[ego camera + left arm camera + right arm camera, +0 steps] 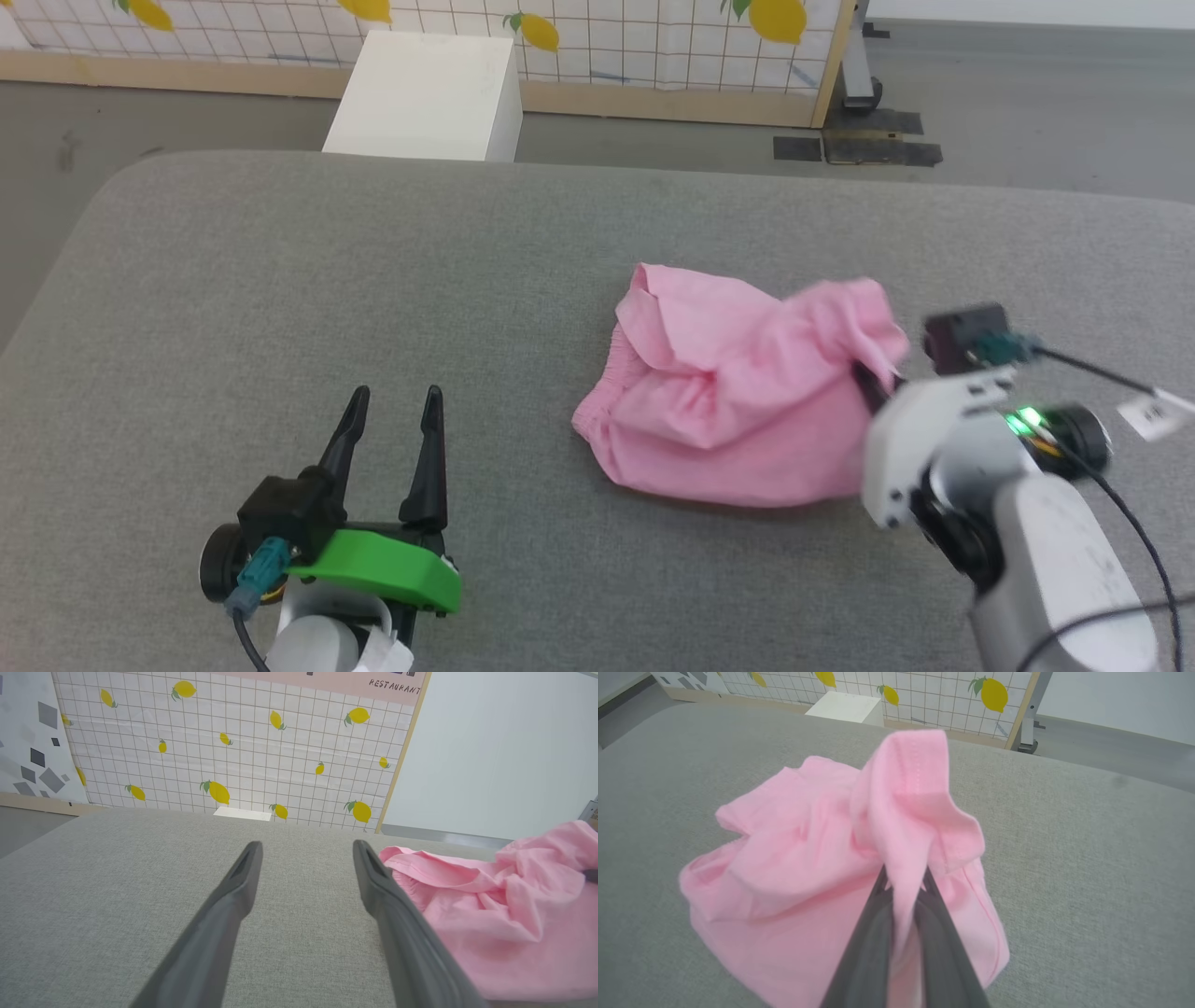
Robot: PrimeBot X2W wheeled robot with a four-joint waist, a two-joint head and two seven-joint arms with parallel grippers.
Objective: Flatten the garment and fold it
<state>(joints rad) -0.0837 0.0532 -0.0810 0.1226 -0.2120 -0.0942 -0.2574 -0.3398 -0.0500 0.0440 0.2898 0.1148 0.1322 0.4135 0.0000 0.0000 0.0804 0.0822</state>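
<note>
The pink garment (738,392) lies crumpled on the grey padded table (280,280), right of centre, with its gathered elastic band along the left edge. My right gripper (870,381) is shut on a fold at the garment's right side and holds that flap lifted; in the right wrist view the cloth (896,826) is pinched between the two fingers (873,933) and stands up over them. My left gripper (392,401) rests open at the lower left, well apart from the garment. In the left wrist view the garment (504,914) lies to the right of the open fingers (383,891).
A white box (429,98) stands on the floor beyond the table's far edge. Behind it runs a lemon-patterned partition (597,37) with a wooden frame. A black cable (1120,504) trails from my right wrist. Bare grey table surface spreads to the left of the garment.
</note>
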